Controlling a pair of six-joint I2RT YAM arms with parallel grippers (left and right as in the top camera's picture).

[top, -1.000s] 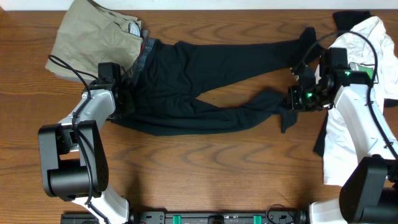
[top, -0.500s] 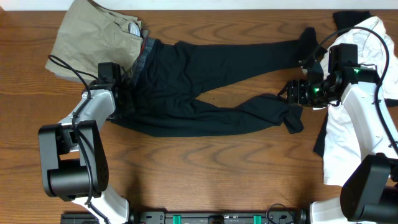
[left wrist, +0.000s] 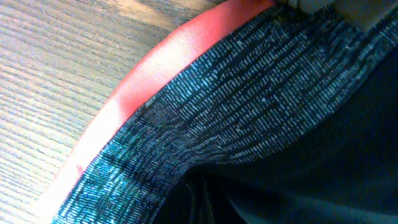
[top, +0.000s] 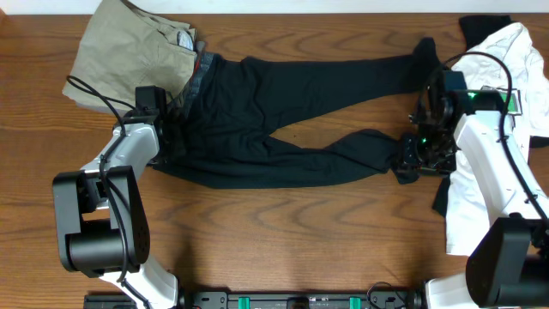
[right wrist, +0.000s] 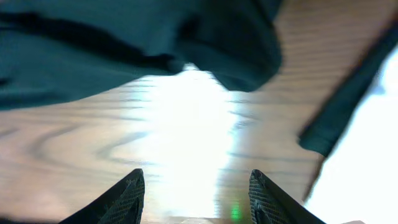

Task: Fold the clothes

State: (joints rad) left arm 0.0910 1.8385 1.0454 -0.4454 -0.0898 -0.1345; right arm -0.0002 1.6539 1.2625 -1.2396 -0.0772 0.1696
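Note:
The clothes, black trousers (top: 283,112), lie spread across the wooden table, grey waistband (top: 199,73) to the left and both legs running right. My left gripper (top: 169,137) sits on the waist part. Its fingers are hidden, and the left wrist view is filled by the grey waistband (left wrist: 249,106) with its red-orange edge (left wrist: 155,68) and bunched black cloth. My right gripper (top: 416,160) hovers just right of the lower leg's end (top: 386,150). It is open (right wrist: 196,190), with bare wood between the fingertips (right wrist: 127,193) and the leg end (right wrist: 230,43) ahead.
Khaki trousers (top: 129,51) lie at the back left, touching the waistband. A white T-shirt (top: 485,184) covers the right side under my right arm and shows as the T-shirt (right wrist: 367,162) in the right wrist view. A dark cloth (top: 480,26) sits at the back right.
My right gripper opened. It then moved toward the front. The left arm has not moved.

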